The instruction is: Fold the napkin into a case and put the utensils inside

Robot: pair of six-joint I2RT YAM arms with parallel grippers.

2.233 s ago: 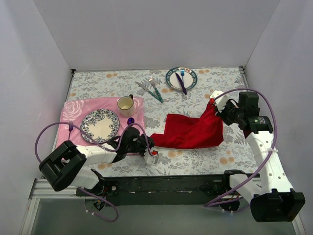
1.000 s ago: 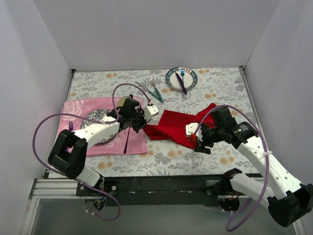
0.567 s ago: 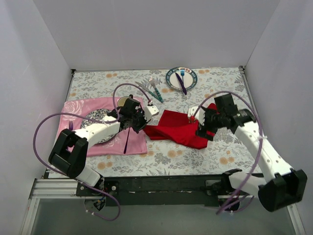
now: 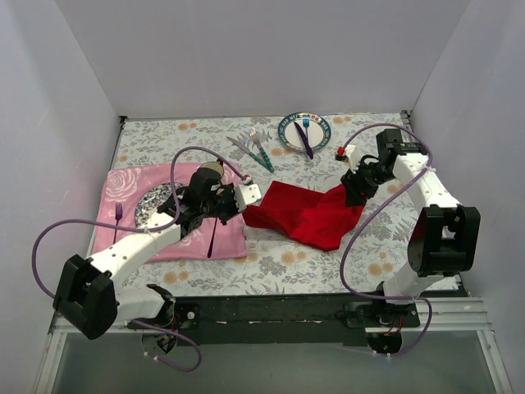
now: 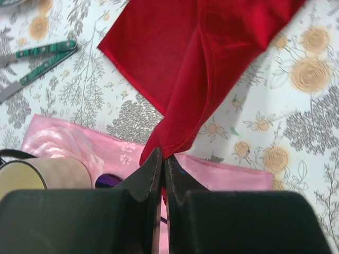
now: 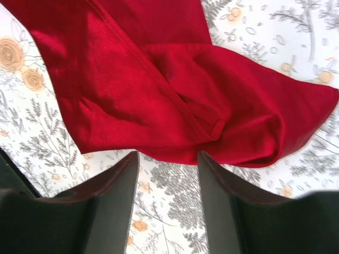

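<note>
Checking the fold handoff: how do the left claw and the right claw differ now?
The left claw is shut on a corner of the red napkin; the right claw is open, gripping nothing. The left claw sits at the edge of the pink placemat; the right claw hangs by the napkin's opposite end. Both face the napkin.

We see a robot lab cell: 3 plain white walls [image 4: 271, 49] box in a floral-clothed table [image 4: 164, 138], left arm [image 4: 131, 246] and right arm [image 4: 431, 193] bolted alongside.
</note>
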